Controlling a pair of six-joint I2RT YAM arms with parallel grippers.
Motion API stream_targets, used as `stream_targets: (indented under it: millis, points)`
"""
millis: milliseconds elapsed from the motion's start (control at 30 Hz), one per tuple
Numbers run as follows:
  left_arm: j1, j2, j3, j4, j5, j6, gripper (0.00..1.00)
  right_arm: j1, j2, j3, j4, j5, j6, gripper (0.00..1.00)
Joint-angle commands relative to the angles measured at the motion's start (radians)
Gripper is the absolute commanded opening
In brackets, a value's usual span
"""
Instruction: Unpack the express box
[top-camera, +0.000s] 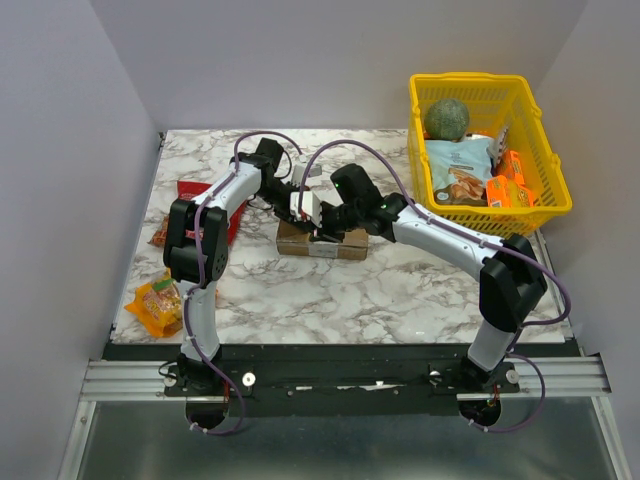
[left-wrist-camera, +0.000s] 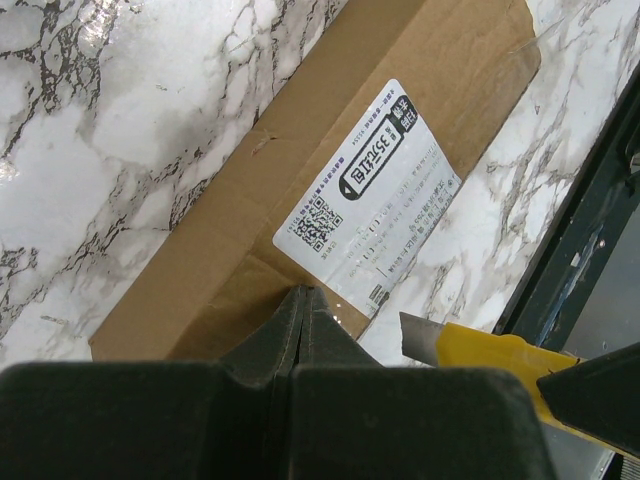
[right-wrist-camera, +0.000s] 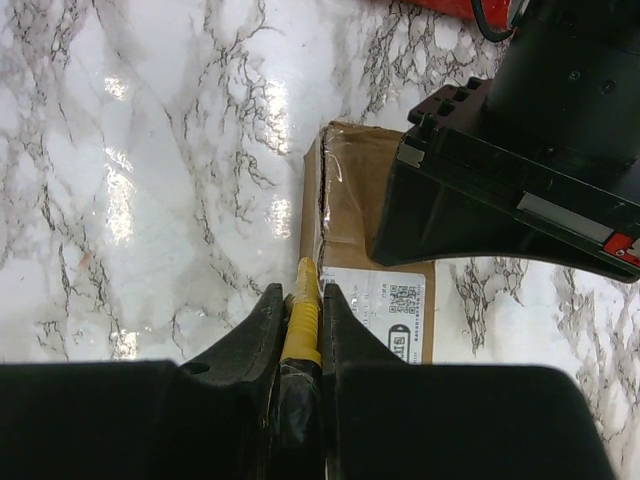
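Right gripper (right-wrist-camera: 302, 300) pinches a yellow knife (right-wrist-camera: 301, 325), its tip at the long edge of the box (right-wrist-camera: 345, 190); the taped seam runs off toward 12 o'clock. Left gripper (left-wrist-camera: 305, 300) is pressed together and empty, tips seemingly on the lid beside the label (left-wrist-camera: 375, 200). Box sits at the middle of the table (top-camera: 400, 290). I judge it light, stiff and apt to skate on the glossy marble, so pin the flat lid, clear of the seam.
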Motion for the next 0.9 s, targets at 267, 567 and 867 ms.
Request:
stream_targets:
  millis: [267, 567, 867]
  points:
    - [-0.016, 0.108, -0.049, 0.049, -0.135, 0.049, 0.0, 0.0, -0.008, 0.005, 0.013, 0.025, -0.013, 0.01]
    - [-0.019, 0.108, -0.055, 0.049, -0.132, 0.049, 0.0, 0.001, 0.003, -0.002, 0.013, 0.06, -0.021, 0.01]
    - [-0.019, 0.116, -0.047, 0.046, -0.132, 0.047, 0.0, 0.0, 0.008, -0.005, 0.009, 0.054, -0.021, 0.0]
